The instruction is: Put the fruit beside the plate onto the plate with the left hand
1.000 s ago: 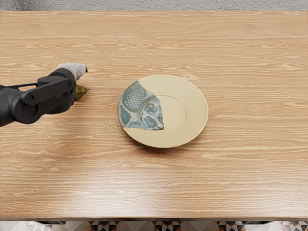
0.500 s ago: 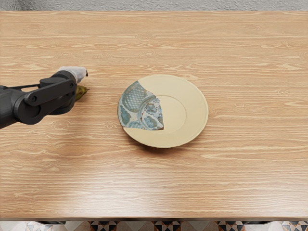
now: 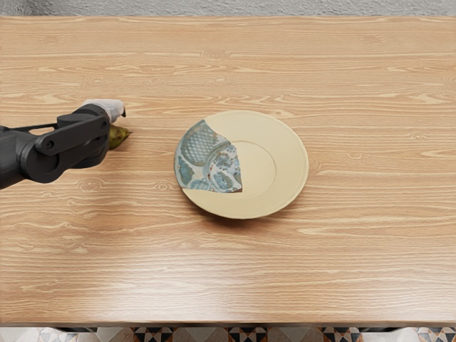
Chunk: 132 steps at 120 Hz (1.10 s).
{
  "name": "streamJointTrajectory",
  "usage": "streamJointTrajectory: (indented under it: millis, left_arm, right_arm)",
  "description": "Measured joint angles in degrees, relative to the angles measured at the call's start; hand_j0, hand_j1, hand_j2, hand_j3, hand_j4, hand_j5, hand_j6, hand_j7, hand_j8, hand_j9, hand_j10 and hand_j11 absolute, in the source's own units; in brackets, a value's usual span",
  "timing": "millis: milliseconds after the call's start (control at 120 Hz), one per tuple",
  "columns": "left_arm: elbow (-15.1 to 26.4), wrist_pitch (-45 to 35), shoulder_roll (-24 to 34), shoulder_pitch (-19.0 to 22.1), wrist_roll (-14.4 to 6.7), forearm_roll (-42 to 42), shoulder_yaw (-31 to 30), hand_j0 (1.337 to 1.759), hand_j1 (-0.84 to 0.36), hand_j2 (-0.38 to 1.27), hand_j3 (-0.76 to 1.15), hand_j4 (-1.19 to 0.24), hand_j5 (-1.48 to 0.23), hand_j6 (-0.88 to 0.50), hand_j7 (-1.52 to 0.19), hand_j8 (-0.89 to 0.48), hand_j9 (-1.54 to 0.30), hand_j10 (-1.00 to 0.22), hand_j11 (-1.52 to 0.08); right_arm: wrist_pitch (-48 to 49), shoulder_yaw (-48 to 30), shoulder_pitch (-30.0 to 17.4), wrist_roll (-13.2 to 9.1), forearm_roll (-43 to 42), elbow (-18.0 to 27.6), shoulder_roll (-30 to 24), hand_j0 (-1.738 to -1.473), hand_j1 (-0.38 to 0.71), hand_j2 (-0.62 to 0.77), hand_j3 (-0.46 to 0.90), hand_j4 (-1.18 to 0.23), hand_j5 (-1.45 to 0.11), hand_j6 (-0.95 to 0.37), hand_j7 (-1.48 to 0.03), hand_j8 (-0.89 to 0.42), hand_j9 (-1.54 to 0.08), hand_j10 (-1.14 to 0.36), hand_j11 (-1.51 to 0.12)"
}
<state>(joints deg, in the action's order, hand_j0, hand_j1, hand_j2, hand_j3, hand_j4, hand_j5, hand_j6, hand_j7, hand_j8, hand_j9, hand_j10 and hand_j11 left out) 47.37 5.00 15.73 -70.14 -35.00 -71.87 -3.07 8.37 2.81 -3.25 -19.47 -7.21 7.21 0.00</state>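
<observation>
Though whether the left hand (image 3: 107, 109) grips is unclear, the half-hidden fruit (image 3: 120, 135) points its tip right, toward the plate (image 3: 291, 153).

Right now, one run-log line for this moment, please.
left hand: at yellow-green fruit, grasp unclear | fruit: on wooden table, left of cream blue-patterned plate | right arm: unseen

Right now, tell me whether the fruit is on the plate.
No, the fruit sits on the table left of the plate, apart from it.
</observation>
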Motion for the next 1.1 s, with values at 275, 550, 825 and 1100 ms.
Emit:
streamJointTrajectory:
  millis: [275,550,825,1100]
  left_arm:
    - [-0.55,-0.06,-1.94,-0.05,0.00,0.00,0.07,1.658,0.00,0.06,0.00,-0.30,-0.38,-0.30,-0.38,-0.30,-0.38,-0.30,-0.38]
    - [-0.68,0.02,-1.70,0.25,0.00,0.00,-0.01,1.658,-0.06,0.07,0.00,-0.35,-0.45,-0.35,-0.45,-0.35,-0.45,-0.35,-0.45]
    - [-0.69,0.04,-1.41,0.39,0.00,0.01,-0.09,1.658,-0.10,0.08,0.00,-0.38,-0.49,-0.38,-0.49,-0.38,-0.49,-0.38,-0.49]
    - [-1.68,0.00,-1.76,0.35,0.00,-0.04,-0.98,1.658,-0.14,0.09,0.00,-0.41,-0.53,-0.43,-0.53,-0.41,-0.53,-0.41,-0.53]
  right_arm:
    - [-0.02,0.00,0.00,0.05,0.00,0.00,0.00,-1.658,-0.35,0.00,0.00,0.00,0.00,0.00,0.00,0.00,0.00,0.00,0.00]
    - [-0.02,0.00,0.00,0.05,0.00,0.00,0.00,-1.658,-0.35,0.00,0.00,0.00,0.00,0.00,0.00,0.00,0.00,0.00,0.00]
    - [-0.02,0.00,0.00,0.05,0.00,0.00,0.00,-1.658,-0.35,0.00,0.00,0.00,0.00,0.00,0.00,0.00,0.00,0.00,0.00]
    - [-0.02,0.00,0.00,0.05,0.00,0.00,0.00,-1.658,-0.35,0.00,0.00,0.00,0.00,0.00,0.00,0.00,0.00,0.00,0.00]
